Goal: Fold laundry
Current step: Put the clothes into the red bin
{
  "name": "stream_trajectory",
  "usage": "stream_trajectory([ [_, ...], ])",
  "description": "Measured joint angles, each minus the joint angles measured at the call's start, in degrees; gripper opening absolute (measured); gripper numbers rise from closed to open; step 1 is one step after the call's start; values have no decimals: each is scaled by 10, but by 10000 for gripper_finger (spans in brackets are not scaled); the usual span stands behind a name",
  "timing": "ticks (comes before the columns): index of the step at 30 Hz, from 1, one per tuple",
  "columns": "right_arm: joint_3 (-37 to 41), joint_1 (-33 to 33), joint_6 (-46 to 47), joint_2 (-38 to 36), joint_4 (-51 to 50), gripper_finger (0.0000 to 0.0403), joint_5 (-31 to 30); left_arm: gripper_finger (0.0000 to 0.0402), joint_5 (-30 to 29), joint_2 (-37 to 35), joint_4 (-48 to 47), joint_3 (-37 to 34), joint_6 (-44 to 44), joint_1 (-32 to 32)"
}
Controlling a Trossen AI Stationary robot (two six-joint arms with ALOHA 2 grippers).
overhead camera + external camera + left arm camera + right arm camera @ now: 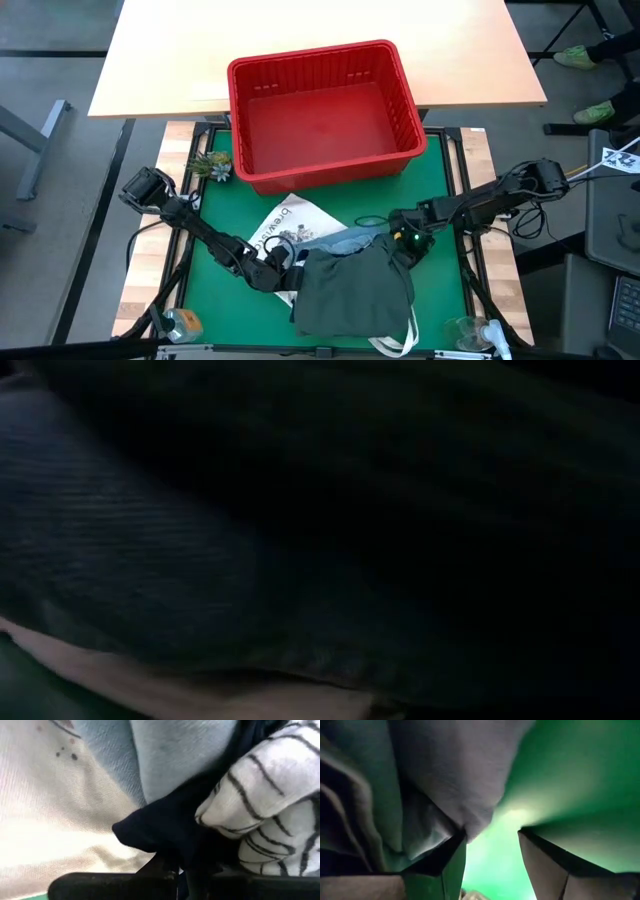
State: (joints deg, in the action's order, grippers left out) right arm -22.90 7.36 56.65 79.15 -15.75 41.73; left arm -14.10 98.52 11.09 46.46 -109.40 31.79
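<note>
The laundry lies heaped on the green mat (220, 290), near its front edge. A dark olive garment (355, 290) is on top, with light blue denim (340, 240) under its far edge. In the left wrist view a navy garment (165, 830) lies between the denim (170, 755) and a white garment with dark stripes (270, 795). A white printed tote bag (285, 225) is under the pile's left side. My left gripper (272, 272) is at the pile's left edge, shut on the navy cloth. My right gripper (400, 243) stands open at the pile's far right edge, with bare mat between its fingers (492, 840). Dark cloth fills the low view. My left gripper pinches a folded corner of the navy garment (172, 855) between its two fingers, slanting down from the table's left. Several layers seem bunched there. The cloth is slack and rests on the tote bag and the pile. My right gripper has one finger (455, 847) right at the olive garment's hanging edge (470, 815); whether it touches, I cannot tell.
A red slotted basket (320, 110) stands across the mat's far edge. A small plant-like thing (213, 165) is at the far left of the mat. A bottle (180, 322) and a clear object (470, 330) sit at the two near corners.
</note>
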Motion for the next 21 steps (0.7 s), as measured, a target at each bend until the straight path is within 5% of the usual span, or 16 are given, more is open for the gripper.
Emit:
stream_trajectory([
  [10, 2, 92, 87, 0, 81, 190, -55, 6, 1, 0, 0, 0, -1, 0],
  [21, 4, 100, 76, -87, -34, 190, -103, 6, 1, 0, 0, 0, -1, 0],
])
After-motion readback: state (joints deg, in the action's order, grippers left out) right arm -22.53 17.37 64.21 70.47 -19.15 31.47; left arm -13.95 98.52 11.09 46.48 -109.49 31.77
